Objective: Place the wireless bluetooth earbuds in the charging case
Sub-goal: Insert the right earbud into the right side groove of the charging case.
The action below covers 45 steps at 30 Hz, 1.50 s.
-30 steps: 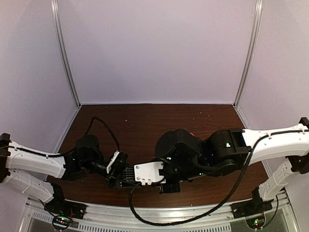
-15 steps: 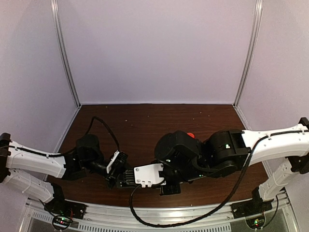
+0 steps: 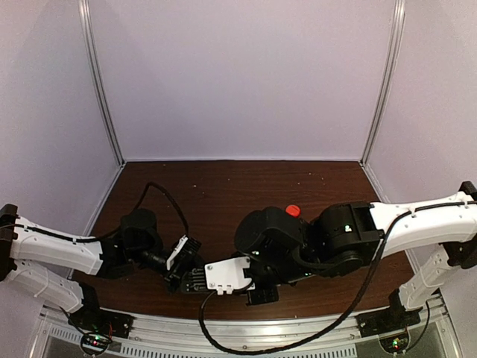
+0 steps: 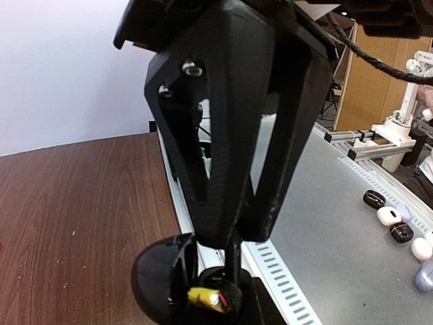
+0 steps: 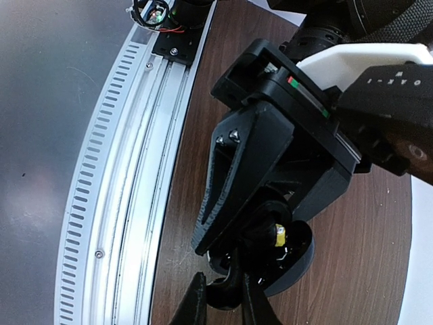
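**Earbuds.** One red-orange round thing lies on the brown table [image 3: 223,186], just behind the right arm's wrist and apart from the case. No bud can be made out.

**Charging case** [image 5: 298,263]. Black and round, it is held up over the table's near edge beside the slotted metal rail [image 5: 128,169]. Inside it shows a small yellow piece with a red edge [image 4: 206,298]; what that piece is cannot be told.

**Left gripper** [image 4: 229,238]. The fingers are slightly apart, tips down at the case's rim.

**Right gripper** [image 5: 224,301]. The fingers stand narrowly apart with a dark part at the case between them; whether they clamp it cannot be told.

**Off the table.** A row of small rounded cases [image 4: 389,215], black, white and lilac, lies on a grey surface.
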### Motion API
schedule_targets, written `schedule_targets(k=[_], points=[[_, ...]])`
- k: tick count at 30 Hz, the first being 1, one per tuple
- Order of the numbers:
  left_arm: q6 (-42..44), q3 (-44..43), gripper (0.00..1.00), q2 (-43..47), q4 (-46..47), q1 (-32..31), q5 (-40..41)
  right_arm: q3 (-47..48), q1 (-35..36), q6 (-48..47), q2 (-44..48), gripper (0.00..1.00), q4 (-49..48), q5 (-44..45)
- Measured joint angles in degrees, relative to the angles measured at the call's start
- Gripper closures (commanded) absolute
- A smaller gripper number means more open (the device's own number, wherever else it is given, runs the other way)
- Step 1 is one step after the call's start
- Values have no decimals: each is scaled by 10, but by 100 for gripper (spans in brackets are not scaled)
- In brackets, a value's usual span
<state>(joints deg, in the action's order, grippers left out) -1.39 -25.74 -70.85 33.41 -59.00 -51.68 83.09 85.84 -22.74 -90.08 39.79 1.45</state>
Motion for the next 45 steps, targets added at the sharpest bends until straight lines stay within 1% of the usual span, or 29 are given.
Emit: schedule_targets(k=[14,15,19,21,35,45], points=[[22,-11,90,-9,-16,-13,-4,1,0,-8,-6,90,3,-24],[24,-11,90,-9,-17,-14,-4,1,0,-9,-6,90,4,-25],[28,-13,90,-9,-20,-16,-4,2,0,-11,-6,79,5,-25],[30,-14,90,-9,-22,-16,-3,3,0,-12,-7,77,5,-25],[29,-21,90,-9,-15,-16,1,9,5,-11,-10,73,0,-10],[23,-21,90,-8,-9,-16,9,9,6,-11,-8,72,3,5]])
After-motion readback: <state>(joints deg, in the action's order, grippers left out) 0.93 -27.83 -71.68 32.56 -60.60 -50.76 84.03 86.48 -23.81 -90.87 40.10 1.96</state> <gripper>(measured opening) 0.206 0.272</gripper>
